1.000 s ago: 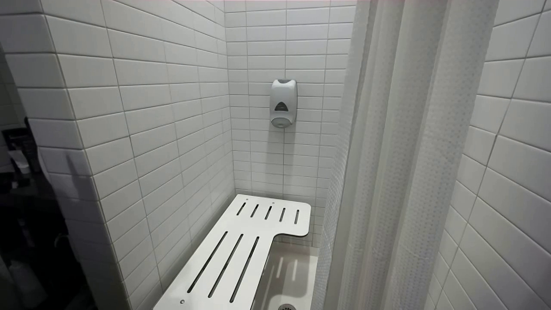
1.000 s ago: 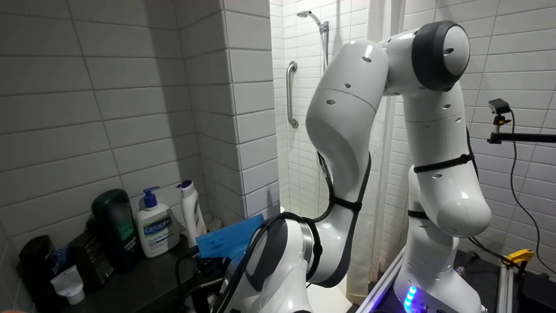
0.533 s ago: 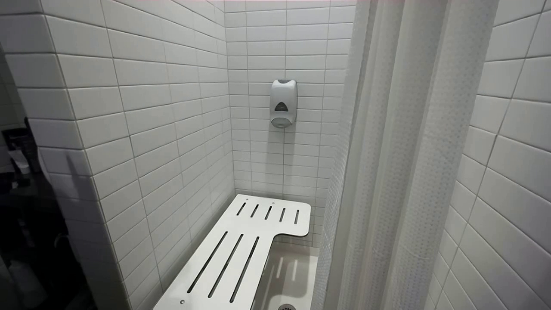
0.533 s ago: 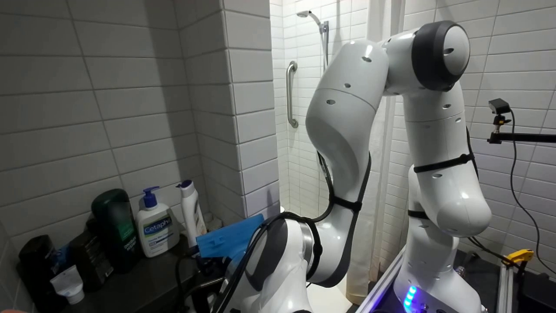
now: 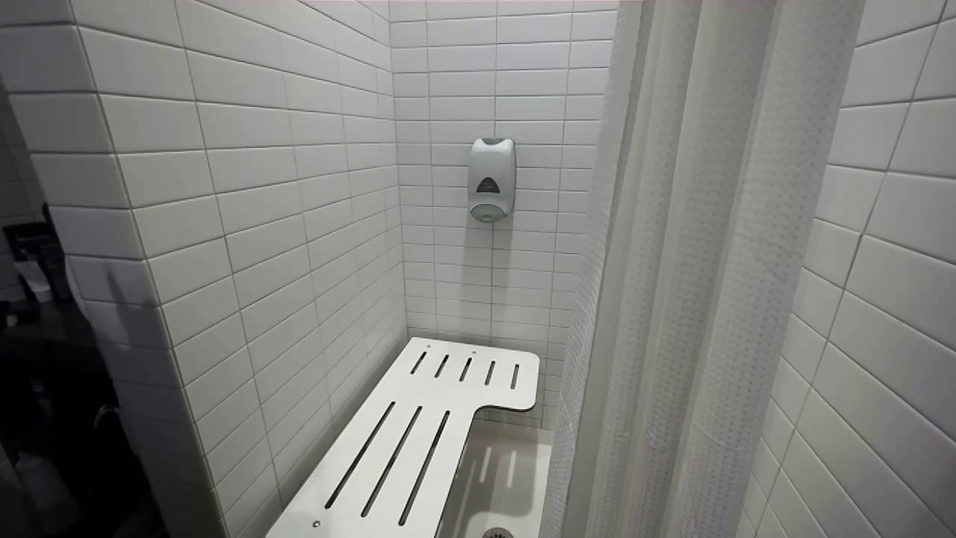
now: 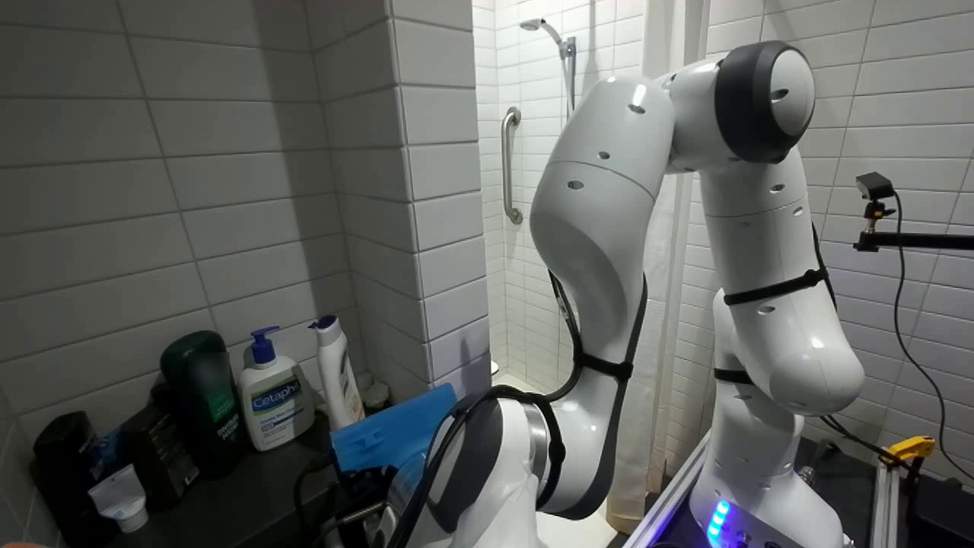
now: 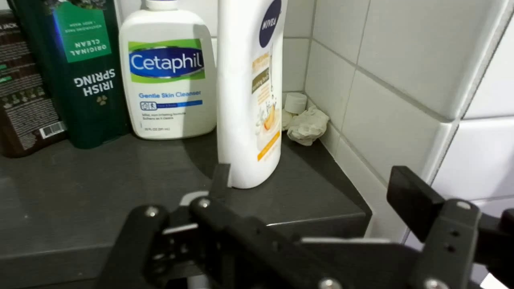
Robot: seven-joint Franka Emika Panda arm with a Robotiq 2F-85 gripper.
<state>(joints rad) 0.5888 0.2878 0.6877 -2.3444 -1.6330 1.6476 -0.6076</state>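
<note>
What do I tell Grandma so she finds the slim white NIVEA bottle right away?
Find the dark grey counter by the white tiled wall. In the wrist view, just right of the white Cetaphil pump bottle stands the slim white plastic bottle. It alone wears an oval, dark blue NIVEA badge and an orange stripe.

White arm [image 6: 597, 205], black straps [image 6: 776, 288], black fingers [image 7: 413, 200]
</note>
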